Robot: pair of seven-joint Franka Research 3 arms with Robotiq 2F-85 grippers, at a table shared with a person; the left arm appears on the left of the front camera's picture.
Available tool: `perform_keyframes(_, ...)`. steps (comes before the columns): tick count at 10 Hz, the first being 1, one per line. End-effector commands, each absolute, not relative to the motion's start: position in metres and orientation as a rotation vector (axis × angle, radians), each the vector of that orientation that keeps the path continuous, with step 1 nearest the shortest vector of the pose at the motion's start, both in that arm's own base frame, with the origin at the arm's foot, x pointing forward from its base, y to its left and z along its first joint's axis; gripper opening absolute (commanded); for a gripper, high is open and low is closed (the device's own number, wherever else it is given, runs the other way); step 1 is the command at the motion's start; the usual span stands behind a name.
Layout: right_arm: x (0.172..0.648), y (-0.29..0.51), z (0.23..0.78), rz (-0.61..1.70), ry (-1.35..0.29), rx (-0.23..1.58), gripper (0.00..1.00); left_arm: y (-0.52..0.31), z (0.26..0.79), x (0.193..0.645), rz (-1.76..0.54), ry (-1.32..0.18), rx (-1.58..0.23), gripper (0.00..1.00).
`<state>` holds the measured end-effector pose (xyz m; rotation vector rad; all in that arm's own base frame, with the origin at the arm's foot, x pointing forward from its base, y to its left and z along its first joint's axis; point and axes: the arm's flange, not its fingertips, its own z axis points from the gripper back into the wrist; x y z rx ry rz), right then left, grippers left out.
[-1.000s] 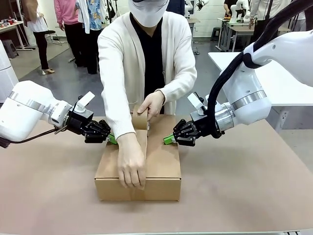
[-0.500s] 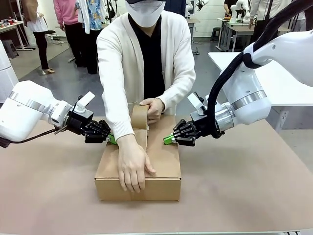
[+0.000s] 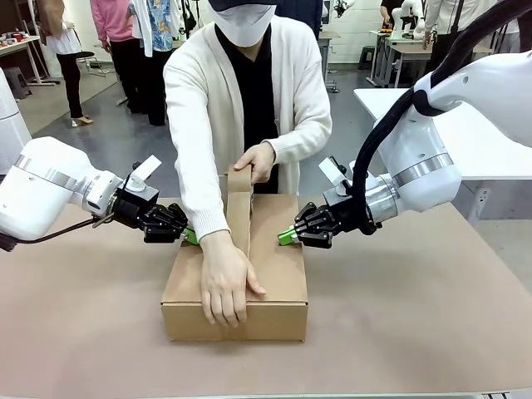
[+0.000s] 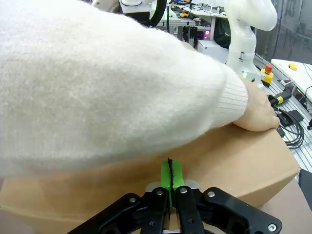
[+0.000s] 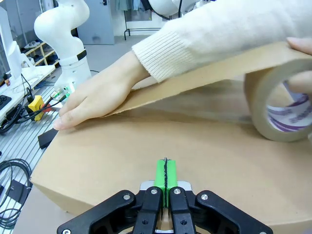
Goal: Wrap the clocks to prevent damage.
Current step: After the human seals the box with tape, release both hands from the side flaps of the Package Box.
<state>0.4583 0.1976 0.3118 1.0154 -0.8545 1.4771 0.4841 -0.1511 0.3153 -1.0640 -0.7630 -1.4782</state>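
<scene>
A closed cardboard box sits mid-table; no clock shows. The person presses one hand on the box's near edge and lifts a roll of brown tape with the other, a strip stretching along the lid. My left gripper is shut, its green pads pressed on the box's left side, below the person's sleeve. My right gripper is shut too, pads against the box's right side. The tape roll hangs close in the right wrist view.
The brown tabletop spreads around the box. A white table stands at the right behind my right arm. Other people stand far back left.
The person's far hand has raised the tape roll up and away from the box, drawing the strip longer. The near hand shifted slightly. Both grippers stayed put.
</scene>
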Motion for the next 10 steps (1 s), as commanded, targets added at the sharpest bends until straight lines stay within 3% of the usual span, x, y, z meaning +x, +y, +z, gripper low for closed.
perform_keyframes(1, 0.4578, 0.1979, 0.3084, 1.459, -0.856, 1.01, 0.01, -0.1513, 0.3105, 0.4839, -1.474, -0.759, -1.053, 0.0)
perform_keyframes(10, 0.4578, 0.1979, 0.3084, 1.459, -0.856, 1.01, 0.01, -0.1513, 0.3105, 0.4839, -1.474, -0.759, -1.053, 0.0)
